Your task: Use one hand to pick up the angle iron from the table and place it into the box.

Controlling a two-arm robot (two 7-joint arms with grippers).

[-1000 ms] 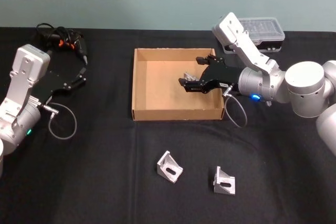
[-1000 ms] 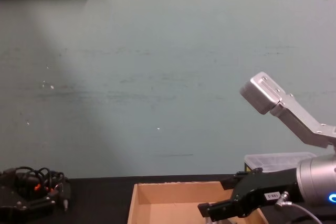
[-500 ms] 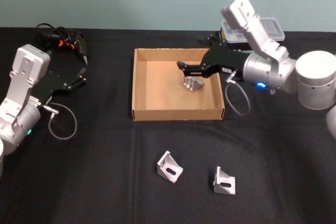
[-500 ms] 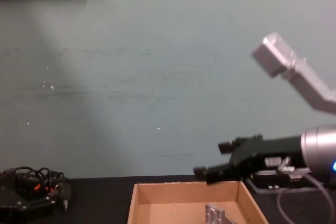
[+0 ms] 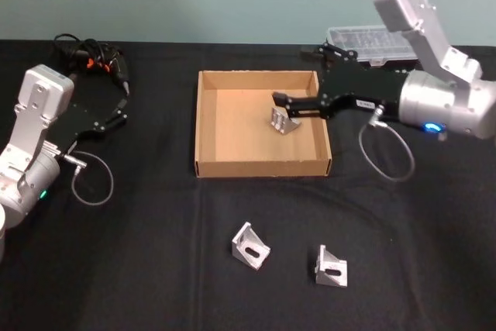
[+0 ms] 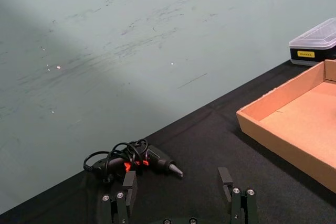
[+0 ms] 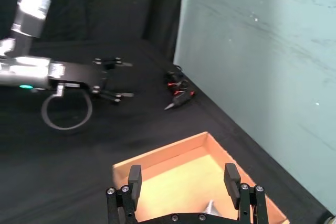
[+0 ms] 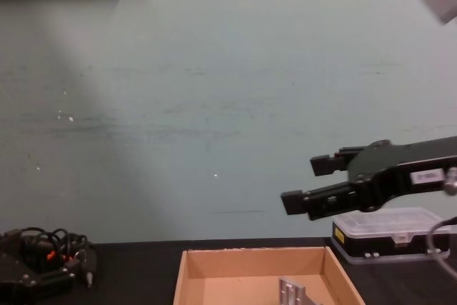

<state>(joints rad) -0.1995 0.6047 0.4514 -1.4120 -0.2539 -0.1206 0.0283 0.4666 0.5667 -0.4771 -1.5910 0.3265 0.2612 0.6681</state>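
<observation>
Matte black cloth covers the table (image 5: 155, 292), and a pale teal wall (image 8: 178, 105), lightly scuffed, rises behind it. The box (image 5: 203, 125) is a shallow tan cardboard tray with low walls and no lid, set at mid-table.

One angle iron (image 5: 284, 120) stands inside the box, on the right half of the floor and clear of the walls. It is a small silver-grey metal bracket, two flat plates meeting at a right angle with triangular side webs. The chest view shows its upright plate (image 8: 291, 293) poking up just below the rim.

The right gripper (image 5: 288, 75) hangs over the box's far right corner, well above the rim in the chest view (image 8: 300, 183). Its two stubby black fingers are spread apart and nothing sits between them. Its own wrist view looks down past the parted fingers (image 7: 135, 176) to the cardboard floor.

Two more angle irons lie on the cloth nearer the robot, well apart from the box. The second angle iron (image 5: 250, 246) shows an oblong slot in its face, and the third angle iron (image 5: 331, 267), to its right, shows a slot too.

The left gripper (image 5: 122, 108) is parked over the table's left side, fingers apart and empty. Beyond it lies a black hot glue gun tangled in its cable, with orange marks. A clear-lidded plastic case (image 5: 372, 39) with a black base sits behind the box to the right.
</observation>
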